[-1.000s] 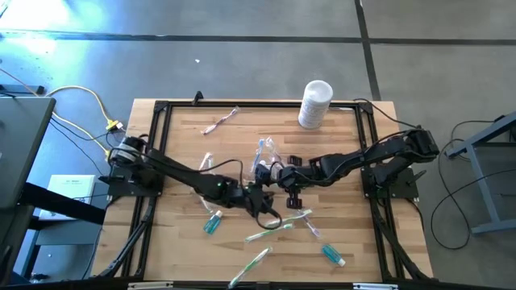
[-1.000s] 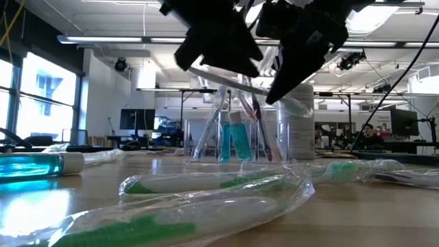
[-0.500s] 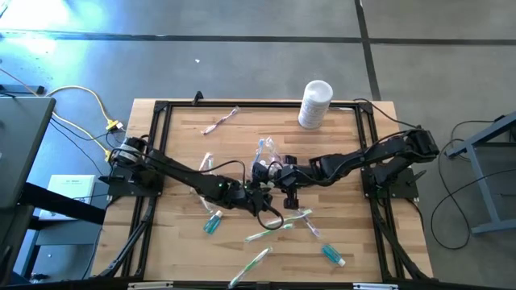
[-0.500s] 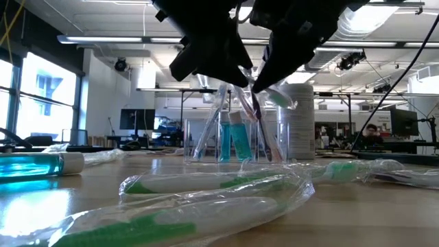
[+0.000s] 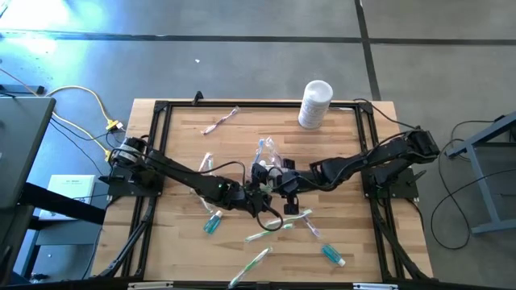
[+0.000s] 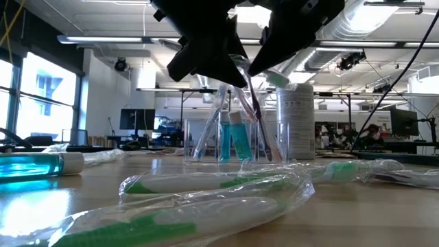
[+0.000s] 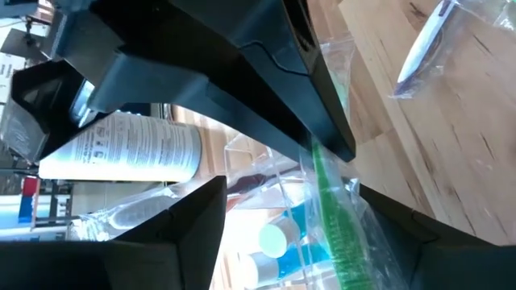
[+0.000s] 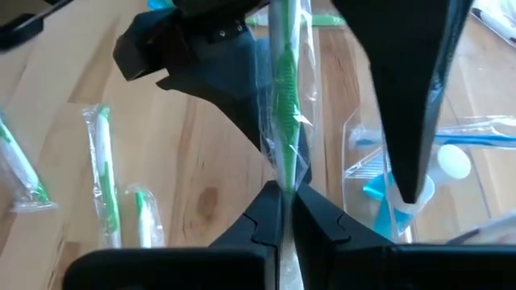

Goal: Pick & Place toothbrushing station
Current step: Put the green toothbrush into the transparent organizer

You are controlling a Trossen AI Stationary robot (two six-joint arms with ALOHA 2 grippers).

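My left jaws (image 5: 256,193) hang at mid-tabletop, spread wide; my left wrist view shows a wrapped green toothbrush (image 7: 332,213) running between them, though I cannot tell whether they grip it. That view shows the teal tubes (image 7: 278,246) cap-up inside the clear cup (image 7: 266,173), with the white canister (image 7: 129,149) beyond. From above, the cup (image 5: 266,153) sits just behind both jaws, its contents hard to read. The low view shows the cup (image 6: 230,140) upright, brushes leaning in it, more wrapped brushes (image 6: 206,185) lying in front. My right jaws (image 5: 284,187), just right of the left ones, pinch the same green toothbrush (image 8: 284,97) narrowly, as my right wrist view shows
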